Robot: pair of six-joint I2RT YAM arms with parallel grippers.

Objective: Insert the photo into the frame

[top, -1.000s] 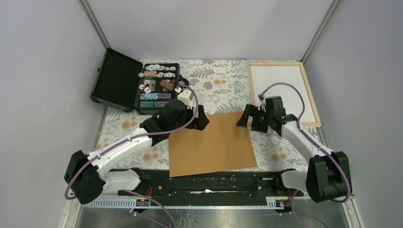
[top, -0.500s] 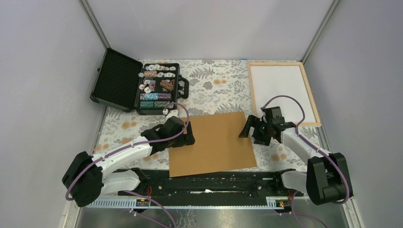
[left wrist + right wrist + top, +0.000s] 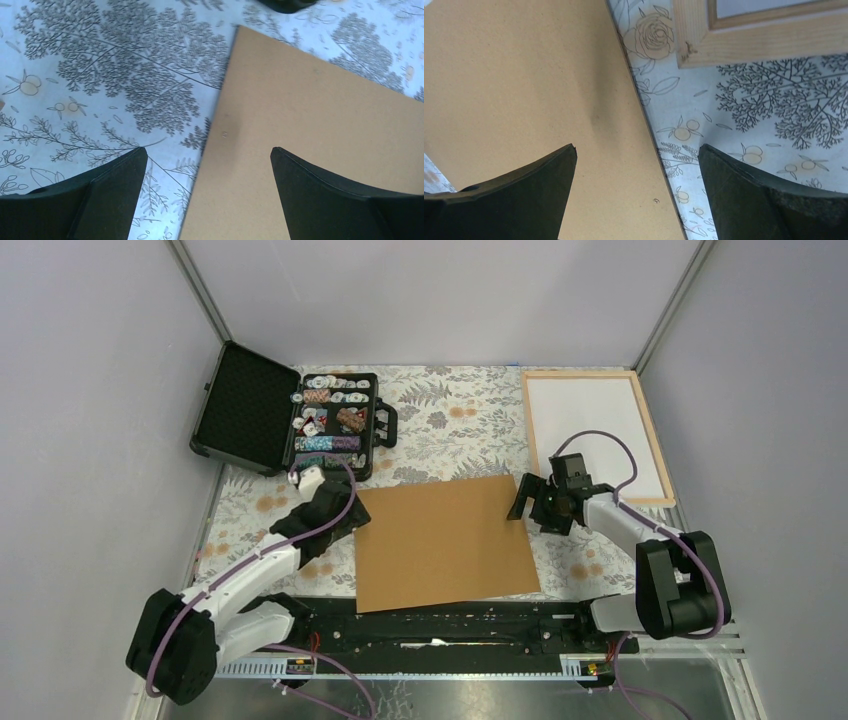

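Left gripper (image 3: 350, 508): jaws spread wide, nothing between them. It straddled the left edge of the backing board, near the board's far-left corner. In the wrist view (image 3: 207, 150) one finger hung over the tablecloth and the other over the board.
Right gripper (image 3: 528, 504): jaws spread wide, holding nothing. It straddled the board's right edge near the far-right corner. In the wrist view (image 3: 638, 147) one finger sat over the board and the other over the cloth.
Contact with board: could not tell for either gripper.
Backing board (image 3: 445, 540): plain brown cardboard, lying flat mid-table and turned slightly askew.
Frame (image 3: 536, 440): light wood, flat at the far-right corner of the table, apart from the board. Its near-left corner (image 3: 764, 35) showed just beyond the right gripper.
Photo (image 3: 593, 430): white sheet lying inside the frame, plain side up; picture side not in view.
Poker chip case (image 3: 335, 425): black, lid open, at far left, near the left gripper but apart from it.
Tablecloth (image 3: 450, 425): floral print, under everything.
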